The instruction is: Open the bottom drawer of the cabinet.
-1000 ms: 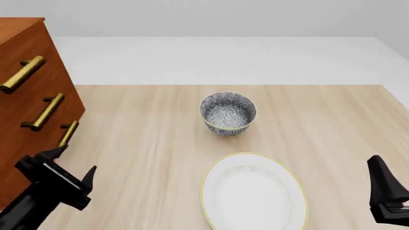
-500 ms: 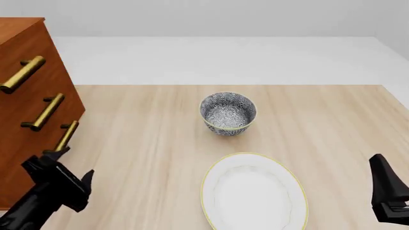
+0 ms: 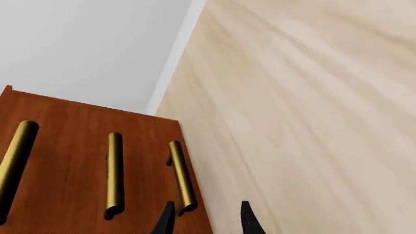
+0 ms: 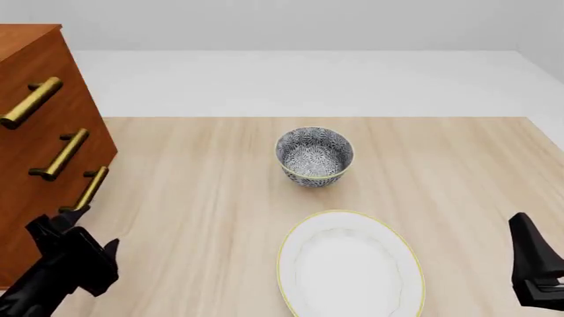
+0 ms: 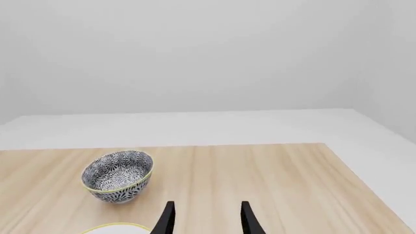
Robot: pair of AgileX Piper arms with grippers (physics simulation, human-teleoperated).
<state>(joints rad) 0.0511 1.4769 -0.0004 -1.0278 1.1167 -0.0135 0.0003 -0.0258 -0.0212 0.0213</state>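
Observation:
The cabinet (image 4: 35, 66) stands at the table's left, reddish-brown with three brass bar handles. The bottom drawer (image 4: 49, 206) is the lowest, and its handle (image 4: 91, 188) sits flush with the others. My left gripper (image 4: 88, 230) is open just below and in front of that handle. In the left wrist view the bottom handle (image 3: 182, 176) ends right beside one fingertip (image 3: 167, 218), at the edge of the gap of the left gripper (image 3: 206, 220). My right gripper (image 4: 531, 261) is open and empty at the front right, and it also shows in the right wrist view (image 5: 206, 220).
A patterned blue-and-white bowl (image 4: 315, 156) stands mid-table, also in the right wrist view (image 5: 118, 174). A white plate with a gold rim (image 4: 350, 267) lies in front of it. The top handle (image 4: 31, 102) and middle handle (image 4: 60, 154) are above the bottom one.
My left gripper has moved left and lower, closer to the cabinet front under the bottom handle. The right gripper has stayed put.

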